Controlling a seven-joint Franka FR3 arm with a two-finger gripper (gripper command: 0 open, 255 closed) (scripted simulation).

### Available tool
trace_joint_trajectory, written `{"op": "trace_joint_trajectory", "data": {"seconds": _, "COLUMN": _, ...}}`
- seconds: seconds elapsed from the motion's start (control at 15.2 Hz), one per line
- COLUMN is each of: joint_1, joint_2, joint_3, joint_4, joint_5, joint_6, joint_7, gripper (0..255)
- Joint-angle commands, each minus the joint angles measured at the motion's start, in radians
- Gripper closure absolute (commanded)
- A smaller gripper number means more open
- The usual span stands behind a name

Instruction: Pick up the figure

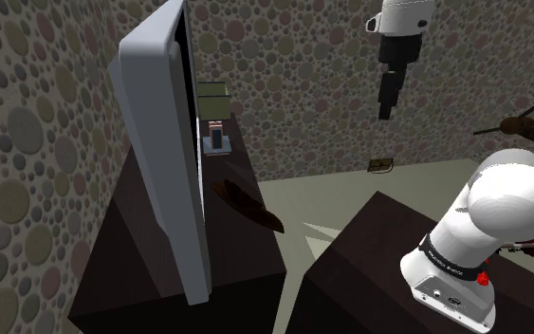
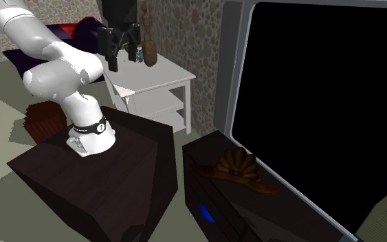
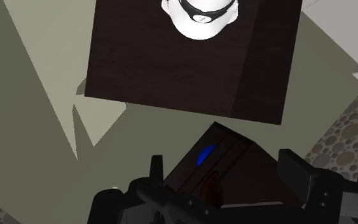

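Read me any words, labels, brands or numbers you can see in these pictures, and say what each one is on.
No text reads clearly anywhere.
On the arm, a dark band: tiny white marks, too small to read.
On the screen, cabinet and figure: no lettering.

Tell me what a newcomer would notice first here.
The huge black screen dominates, standing on a dark cabinet. In front of it on the cabinet lies the brown, fan-shaped figure. The open gripper hangs high in the air, well apart from the figure.
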Motion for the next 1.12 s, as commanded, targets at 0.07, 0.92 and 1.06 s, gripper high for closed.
{"op": "trace_joint_trajectory", "data": {"seconds": 0.07, "joint_1": 0.003, "joint_2": 0.026, "joint_3": 0.009, "joint_4": -0.006, "joint_5": 0.006, "joint_6": 0.031, "joint_7": 0.009, "gripper": 0}}
{"op": "trace_joint_trajectory", "data": {"seconds": 0.92, "joint_1": 0.025, "joint_2": 0.453, "joint_3": 0.119, "joint_4": 0.043, "joint_5": 0.027, "joint_6": 0.401, "joint_7": 0.133, "gripper": 0}}
{"op": "trace_joint_trajectory", "data": {"seconds": 1.06, "joint_1": 0.027, "joint_2": 0.528, "joint_3": 0.134, "joint_4": 0.071, "joint_5": 0.020, "joint_6": 0.447, "joint_7": 0.154, "gripper": 0}}
